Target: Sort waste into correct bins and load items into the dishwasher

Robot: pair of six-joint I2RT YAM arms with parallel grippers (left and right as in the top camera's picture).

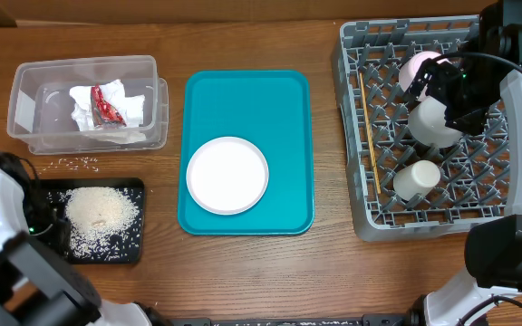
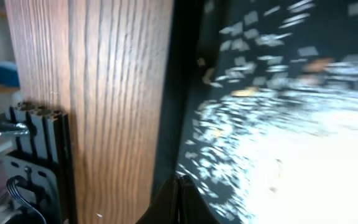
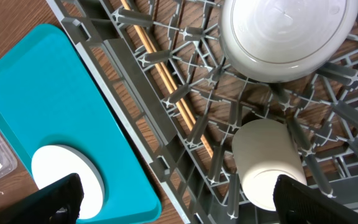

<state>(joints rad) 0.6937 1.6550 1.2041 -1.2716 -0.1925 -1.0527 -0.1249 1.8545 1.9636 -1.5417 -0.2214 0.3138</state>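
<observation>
Duly I logged: right gripper (image 3: 178,199) wide, empty, over dish rack (image 1: 350,181) at three o'clock, bowl (image 3: 288,34) inverted to drain; left gripper (image 2: 179,198) closed, empty.

- One clear tub (image 1: 27,91).
- One black tray (image 1: 53,192).
- One teal tray (image 1: 279,109).
- One grey dish rack (image 1: 350,136).
- One round pale plate (image 1: 227,175).
- One small pink dish (image 1: 418,71).
- One bowl (image 1: 431,125).
- One white cup (image 1: 417,180).
- Wooden chopsticks (image 1: 367,118): two sticks lying together, going by the right wrist view.
- One red wrapper (image 1: 107,107).
- Crumpled white napkins (image 1: 132,107): bunched into one mass, so the number cannot be told.
- One heap of rice (image 1: 98,210).
- Loose grains (image 1: 78,163) on the counter: too many and too small to count.
</observation>
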